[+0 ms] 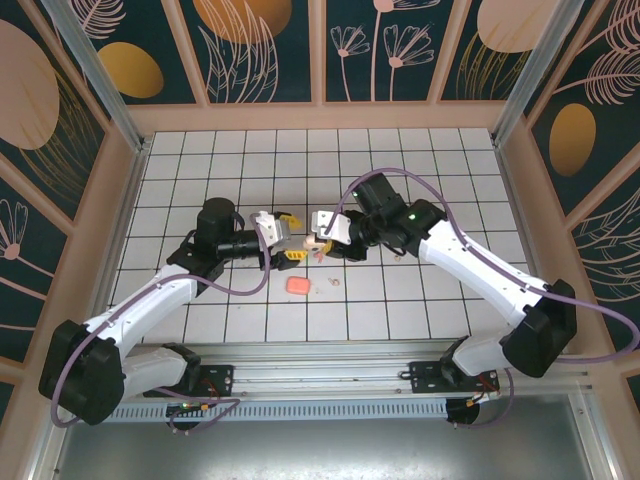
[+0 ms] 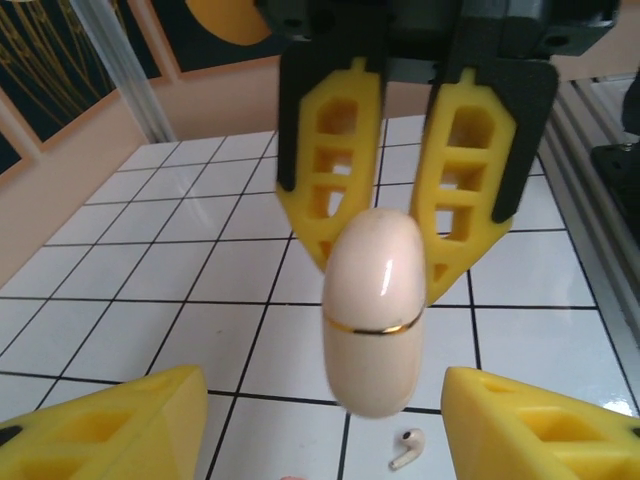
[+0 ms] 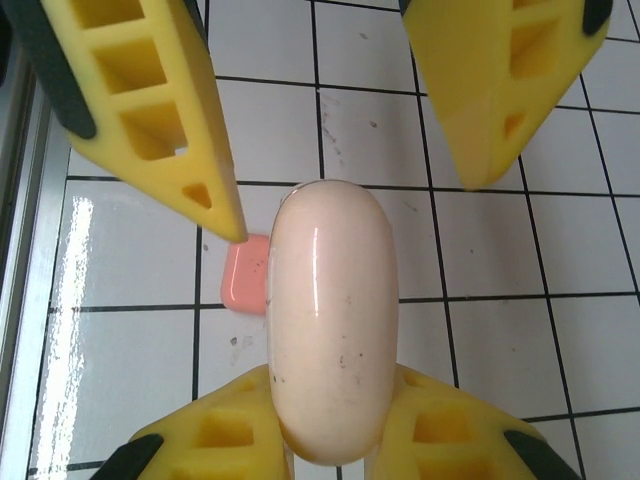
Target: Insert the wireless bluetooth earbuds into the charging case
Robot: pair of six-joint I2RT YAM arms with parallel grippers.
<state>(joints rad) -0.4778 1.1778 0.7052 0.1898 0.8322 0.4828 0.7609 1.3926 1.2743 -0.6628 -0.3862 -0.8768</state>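
A closed beige charging case (image 3: 333,320) with a thin gold seam (image 2: 375,326) hangs above the tiles, and my right gripper (image 3: 335,400) is shut on its upper end. My left gripper (image 2: 322,400) is open, and its yellow fingers (image 3: 150,110) stand on either side of the case's free end without touching it. In the top view the two grippers meet nose to nose mid-table, left gripper (image 1: 285,238) facing right gripper (image 1: 322,232). One whitish stemmed earbud (image 2: 406,450) lies on the tile below the case, and shows in the top view as a small speck (image 1: 333,281).
A salmon-pink closed case (image 1: 298,285) lies on the tiles just in front of the grippers, partly behind the beige case in the right wrist view (image 3: 245,275). A metal rail (image 1: 330,352) runs along the near edge. Patterned walls surround the white tiled floor (image 1: 420,160).
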